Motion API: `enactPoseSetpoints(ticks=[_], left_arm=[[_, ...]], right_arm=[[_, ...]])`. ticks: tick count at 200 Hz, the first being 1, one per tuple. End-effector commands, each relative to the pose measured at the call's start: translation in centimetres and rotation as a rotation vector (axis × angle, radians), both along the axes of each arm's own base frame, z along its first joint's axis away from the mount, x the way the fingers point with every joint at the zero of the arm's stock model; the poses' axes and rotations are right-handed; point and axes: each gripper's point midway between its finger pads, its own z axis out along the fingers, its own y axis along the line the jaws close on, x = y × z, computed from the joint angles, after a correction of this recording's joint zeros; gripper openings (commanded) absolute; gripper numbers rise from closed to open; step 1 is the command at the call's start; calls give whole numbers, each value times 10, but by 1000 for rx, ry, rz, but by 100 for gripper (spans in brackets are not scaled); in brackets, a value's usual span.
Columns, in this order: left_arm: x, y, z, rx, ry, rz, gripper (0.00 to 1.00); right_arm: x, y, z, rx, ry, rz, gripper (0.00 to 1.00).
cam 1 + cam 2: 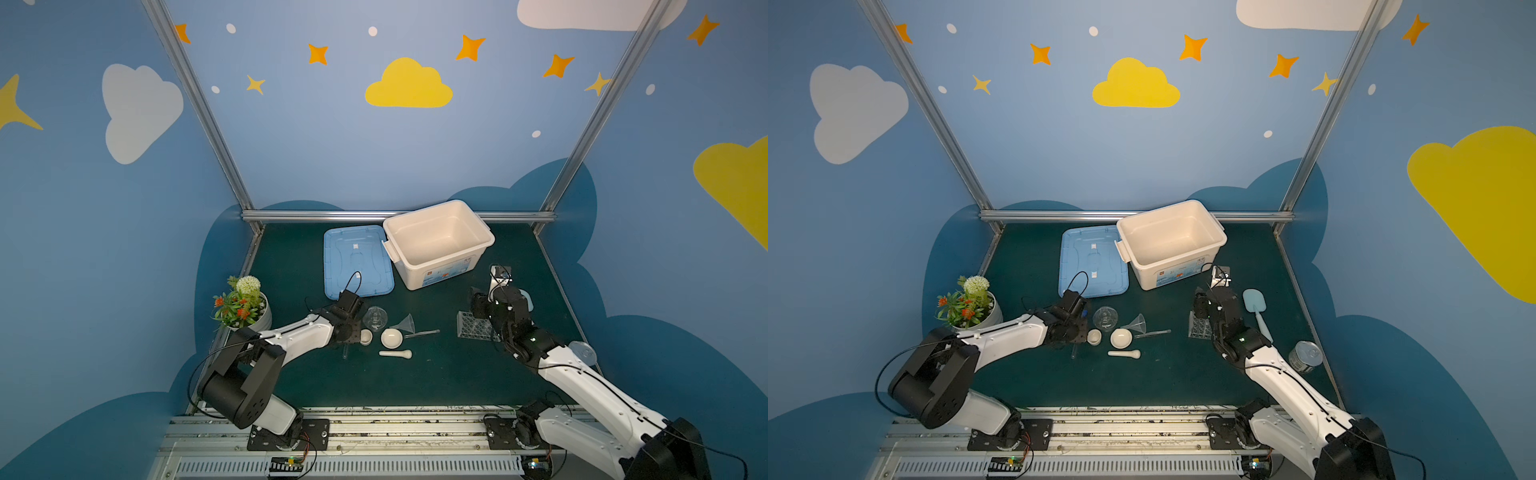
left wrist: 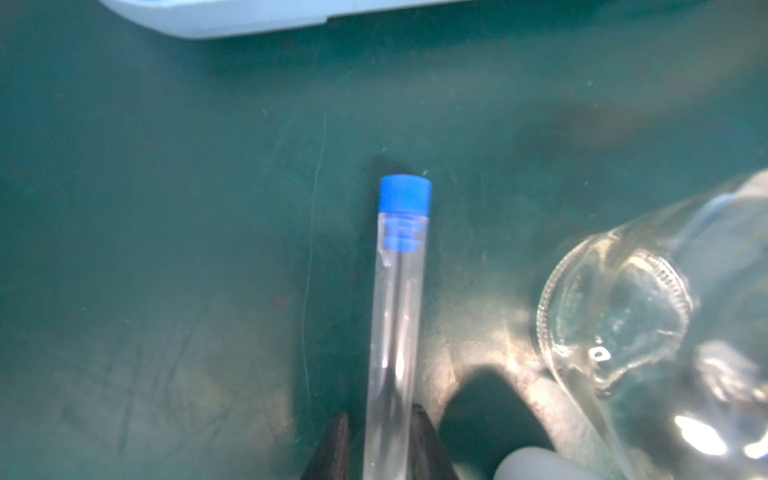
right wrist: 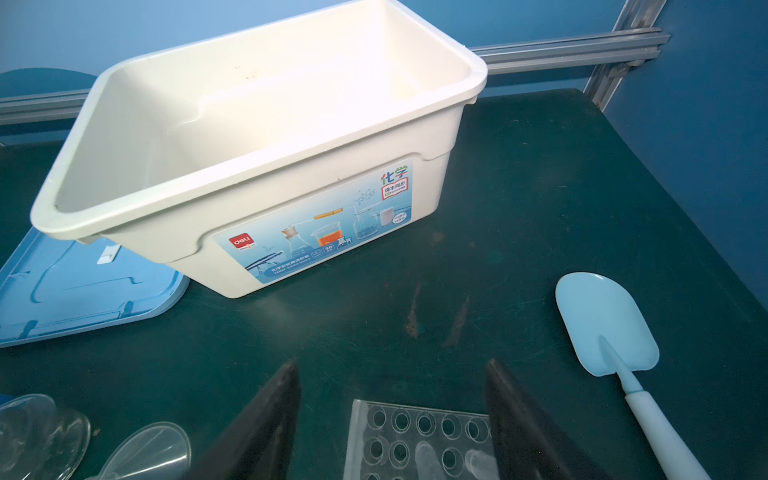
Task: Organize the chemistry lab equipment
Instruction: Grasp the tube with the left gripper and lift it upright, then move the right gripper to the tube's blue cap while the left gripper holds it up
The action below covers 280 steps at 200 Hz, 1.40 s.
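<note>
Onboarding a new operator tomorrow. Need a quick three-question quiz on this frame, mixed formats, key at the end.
1. True or false: the blue lid is closed onto the white bin.
2. In the left wrist view, what lies between the left gripper's fingers? A. pestle B. blue-capped test tube C. funnel
3. Fill in: the right gripper has its jaws wide apart with nothing held, and the clear ____ shows under them.

Key
1. False: the lid lies flat beside the open bin.
2. B
3. rack
</note>
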Motion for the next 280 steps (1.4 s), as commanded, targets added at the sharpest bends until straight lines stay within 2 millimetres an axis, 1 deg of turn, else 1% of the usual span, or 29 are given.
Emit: enactPoseSetpoints(ticks=[1, 27, 44, 73, 85, 101, 122, 141, 147, 148, 150, 165, 186, 207, 221, 248, 264, 280], left_arm=[[-15, -3, -14, -12, 78, -26, 18], [-15, -8, -9, -45, 66, -35, 13], [-14, -9, -5, -53, 54, -43, 8], [-14, -7, 1, -50, 42, -45, 7], [-13, -8, 7, -54, 28, -45, 7], [-11, -8, 20, -64, -2, -48, 7], [-6, -8, 45, -73, -67, -71, 8], [-3, -10, 70, -90, -121, -93, 8], [-2, -11, 78, -97, -140, -98, 8], [-2, -11, 79, -99, -142, -100, 8], [-2, -11, 81, -100, -147, -102, 8], [0, -15, 99, -124, -194, -118, 8], [1, -27, 121, -171, -253, -163, 7], [1, -47, 138, -219, -300, -232, 7], [2, -62, 145, -250, -328, -280, 7], [2, -91, 153, -292, -349, -352, 9], [2, -104, 154, -294, -349, -381, 9], [3, -116, 156, -305, -354, -405, 9]], right_arm=[[4, 0, 23, 29, -60, -15, 70], [4, 0, 23, 26, -57, -10, 70], [4, 0, 23, 25, -58, -11, 70], [3, -1, 25, 27, -62, -13, 70], [3, 0, 26, 35, -65, -10, 70], [3, 5, 28, 50, -70, 18, 70], [3, 17, 32, 95, -75, 70, 71], [3, 33, 37, 140, -61, 148, 71], [2, 38, 33, 147, -43, 175, 71], [3, 40, 39, 153, -51, 180, 71], [4, 42, 44, 161, -57, 187, 71], [3, 56, 51, 195, -38, 249, 71], [3, 75, 61, 254, -13, 337, 72], [1, 97, 64, 328, 36, 429, 72], [-1, 112, 65, 384, 75, 489, 71], [-2, 133, 62, 480, 150, 569, 70], [-3, 142, 60, 523, 184, 601, 69], [-3, 149, 53, 551, 232, 620, 69]])
